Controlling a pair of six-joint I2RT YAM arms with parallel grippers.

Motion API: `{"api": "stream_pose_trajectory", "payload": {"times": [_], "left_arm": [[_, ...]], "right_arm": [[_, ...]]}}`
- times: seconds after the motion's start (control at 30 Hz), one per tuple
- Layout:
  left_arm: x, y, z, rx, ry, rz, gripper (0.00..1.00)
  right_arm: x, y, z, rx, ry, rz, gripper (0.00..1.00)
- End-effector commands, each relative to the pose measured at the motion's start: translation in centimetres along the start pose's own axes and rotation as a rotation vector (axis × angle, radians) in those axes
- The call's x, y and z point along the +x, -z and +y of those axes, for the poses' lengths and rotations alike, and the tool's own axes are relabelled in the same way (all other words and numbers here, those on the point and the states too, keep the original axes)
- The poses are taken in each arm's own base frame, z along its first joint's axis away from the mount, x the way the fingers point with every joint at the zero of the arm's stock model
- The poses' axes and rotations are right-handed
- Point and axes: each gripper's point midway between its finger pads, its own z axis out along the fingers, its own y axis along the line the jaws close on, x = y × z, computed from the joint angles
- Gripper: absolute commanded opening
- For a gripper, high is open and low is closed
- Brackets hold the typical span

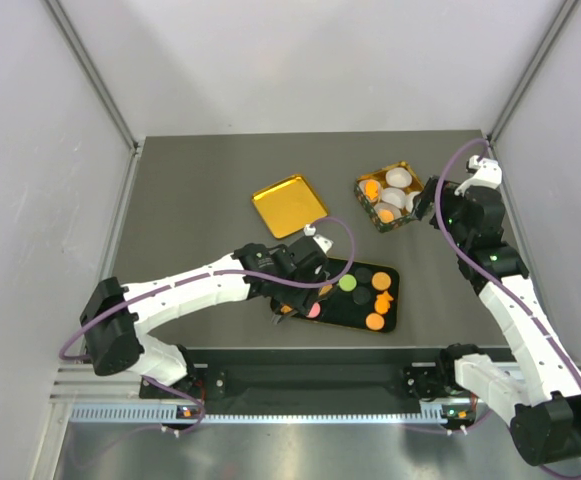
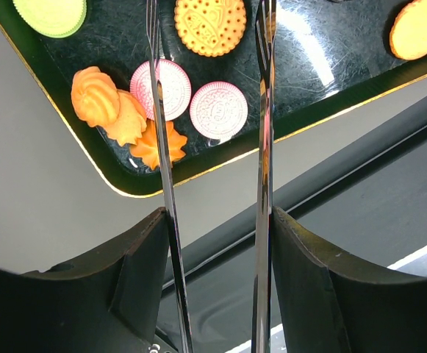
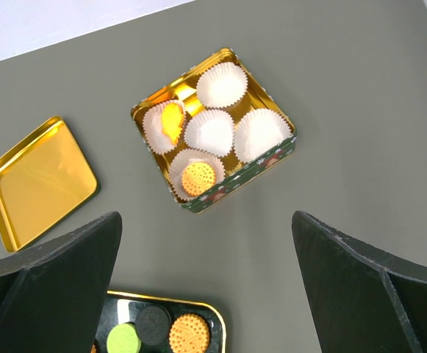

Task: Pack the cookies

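Hovering over the near corner of the black tray (image 2: 331,88), the left gripper (image 2: 209,29) has its two thin metal blades (image 2: 263,147) partly open with nothing pinched between them. One pink cookie (image 2: 218,110) sits in the gap between the blades. A second pink one (image 2: 175,87) is crossed by the left blade, but I can't tell if it's actually touching. Orange flower cookies (image 2: 121,118) are piled just beside those, with a round orange one (image 2: 210,26) and a green one (image 2: 50,13) further along the tray.

The right gripper (image 3: 206,217) hangs above the table (image 3: 345,73) near the tin (image 3: 268,158), fingers spread wide and holding nothing. Two of the tin's paper cups (image 3: 212,131) already have an orange cookie (image 3: 198,177) in them. The gold tray (image 3: 40,180) lies apart to the side.
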Motion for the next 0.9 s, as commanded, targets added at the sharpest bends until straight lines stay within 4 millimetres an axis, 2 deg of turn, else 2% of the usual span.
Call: {"api": "stream_pose_trajectory", "payload": {"times": [0.0,0.4,0.6,0.67,0.87], "left_arm": [[-0.1,-0.2,-0.5,0.014,0.007,-0.010,0.60],[0.1,-0.7,-0.5,0.012,0.005,0.003,0.57],[-0.1,-0.4,-0.6,0.017,0.003,0.001,0.49],[-0.4,0.1,-0.6,0.019,-0.001,-0.007,0.43],[-2.3,2.0,-0.6,0.005,-0.009,-0.060,0.40]], "right_arm": [[-1.9,0.2,0.1,-0.007,-0.003,-0.057,1.00],[-1.9,0.2,0.1,-0.005,-0.003,-0.058,1.00],[-1.8,0.2,0.0,-0.001,-0.003,-0.057,1.00],[-1.9,0.3,0.0,-0.002,-0.004,-0.059,1.00],[-1.9,0.3,0.0,-0.002,-0.004,-0.059,1.00]]}}
